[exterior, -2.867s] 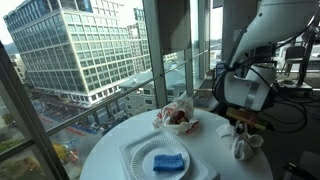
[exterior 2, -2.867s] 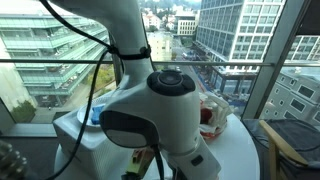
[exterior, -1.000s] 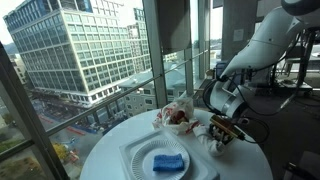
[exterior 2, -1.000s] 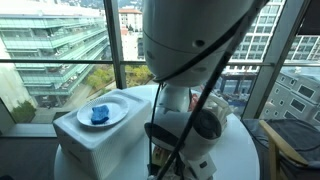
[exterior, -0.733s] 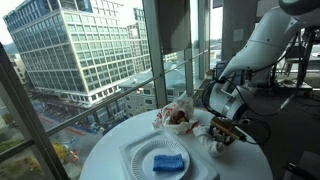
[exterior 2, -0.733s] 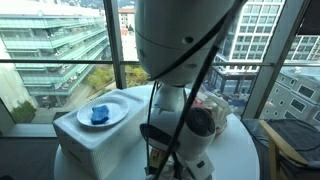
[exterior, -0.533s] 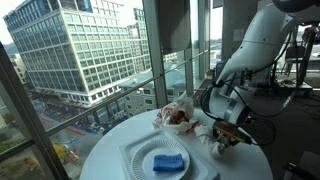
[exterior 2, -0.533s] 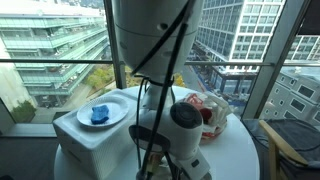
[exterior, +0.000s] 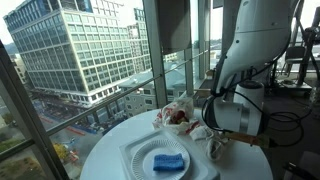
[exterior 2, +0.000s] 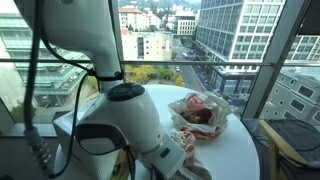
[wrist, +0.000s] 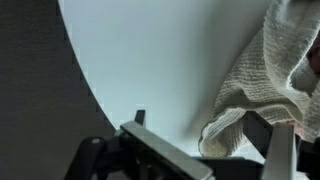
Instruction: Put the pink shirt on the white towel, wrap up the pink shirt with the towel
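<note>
The hand hung low over the round white desk, at the edge of the white towel. A towel fold touched one finger. The jaws stood wide apart. The pink shirt lay bundled beside the towel, toward the desk's far side.

Lit hard by daylight through tall windows in both exterior views; sky blown out upper left. Robot arm close to lens, backlit, smeared soft. Wrist view dim, grainy: table pale grey, left side near black, white towel blurred.
</note>
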